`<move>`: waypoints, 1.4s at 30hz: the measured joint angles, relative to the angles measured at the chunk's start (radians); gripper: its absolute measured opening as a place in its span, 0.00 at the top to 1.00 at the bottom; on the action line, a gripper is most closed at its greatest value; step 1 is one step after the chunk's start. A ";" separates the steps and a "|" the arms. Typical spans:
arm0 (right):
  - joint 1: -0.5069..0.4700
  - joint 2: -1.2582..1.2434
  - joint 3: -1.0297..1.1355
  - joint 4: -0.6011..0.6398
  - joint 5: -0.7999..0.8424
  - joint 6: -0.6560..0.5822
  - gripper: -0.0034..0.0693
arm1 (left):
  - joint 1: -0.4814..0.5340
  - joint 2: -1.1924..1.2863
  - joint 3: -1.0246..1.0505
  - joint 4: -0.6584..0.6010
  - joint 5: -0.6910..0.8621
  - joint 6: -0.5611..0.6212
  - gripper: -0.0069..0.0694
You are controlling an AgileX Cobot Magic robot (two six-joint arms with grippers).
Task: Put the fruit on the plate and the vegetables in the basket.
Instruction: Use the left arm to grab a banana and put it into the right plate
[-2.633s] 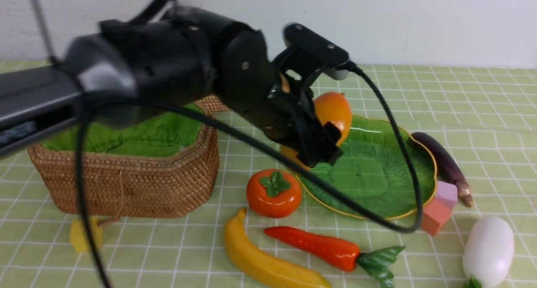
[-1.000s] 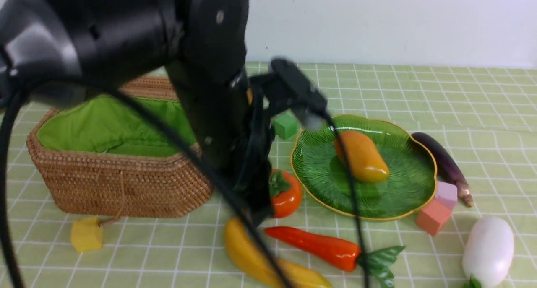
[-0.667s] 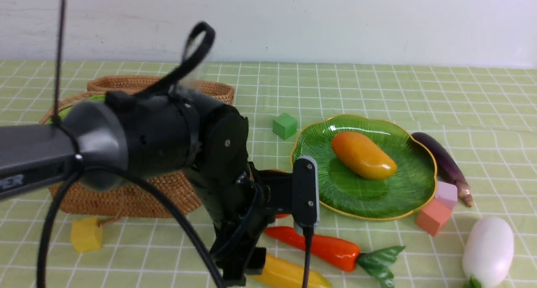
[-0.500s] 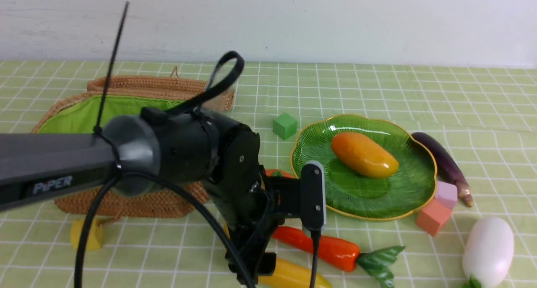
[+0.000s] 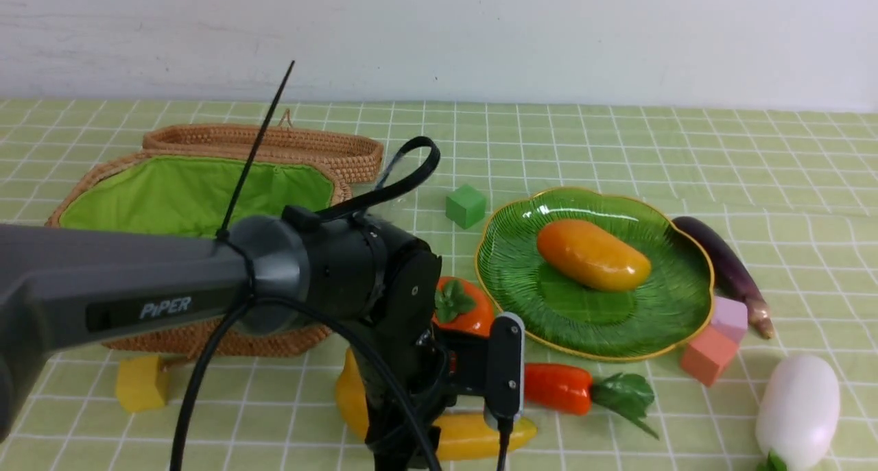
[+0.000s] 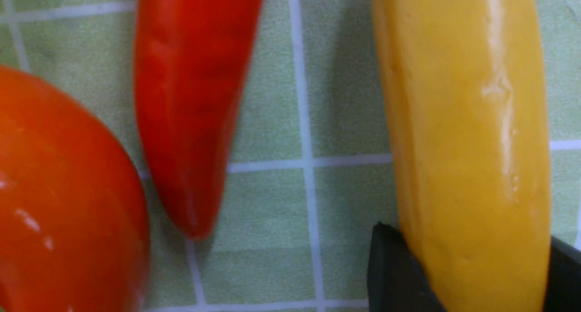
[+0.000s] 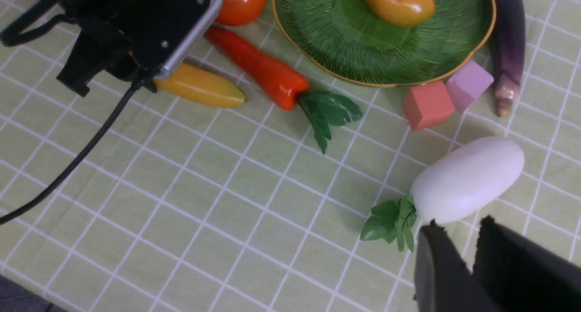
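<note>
Banana [image 5: 483,435] lay near, left of centre, with the left gripper's [image 6: 474,266] fingers closed on its sides. Main risk: slip or roll; skin looked glossy and curved, and a grip away from its balance point could have let the long end swing. Right gripper [image 7: 460,225] showed near the white radish [image 7: 467,178]; couldn't tell if its fingers were shut or slightly apart. Radish sat near right on the cloth, smooth and fat, likely to roll if bumped.

Carrot [image 5: 559,387] lay just beyond the banana, partly behind the left gripper. A low sideways carry toward the plate could have dragged it by its leaves or root. Persimmon [image 5: 473,313] was just past that, left of the plate [image 5: 617,341], also partly hidden by the arm; a knock could have rolled it or jammed it against the rim. Trailing cable [image 5: 195,395] hung near all this and might have swept something along.

Plate stood farther back, right of centre, mango [image 5: 593,255] on it. Banana set down carelessly could have bumped the mango or ended up over the rim. Eggplant [image 5: 720,258] lay beyond the plate's right side; basket [image 5: 295,341] stood left, partly behind the arm, so clipping its edge was possible.
</note>
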 joint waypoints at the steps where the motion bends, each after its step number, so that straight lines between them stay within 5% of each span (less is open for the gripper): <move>1: 0.000 0.000 0.000 0.000 0.000 0.000 0.76 | 0.000 0.000 -0.001 0.007 0.005 0.001 0.51; 10: 0.000 0.000 0.000 0.000 -0.003 0.000 0.75 | 0.000 -0.160 -0.008 0.039 0.166 -0.013 0.51; 16: 0.000 0.000 0.000 0.004 -0.090 0.004 0.76 | 0.000 -0.203 -0.196 -0.071 0.069 -0.239 0.51; 21: 0.000 0.000 0.000 0.004 -0.219 0.041 0.76 | 0.000 -0.037 -0.405 -0.104 0.017 -0.288 0.51; 26: 0.000 0.000 0.000 0.003 -0.250 0.051 0.76 | 0.000 0.141 -0.560 -0.099 -0.003 -0.111 0.51; 32: 0.000 0.000 0.000 0.003 -0.253 0.052 0.76 | 0.000 0.288 -0.649 -0.213 -0.034 0.324 0.51; 40: 0.000 0.000 0.001 0.003 -0.253 0.052 0.76 | 0.000 0.303 -0.649 -0.288 -0.049 0.378 0.50; 42: 0.000 0.000 0.001 0.003 -0.253 0.052 0.76 | 0.000 0.303 -0.649 -0.297 -0.053 0.361 0.39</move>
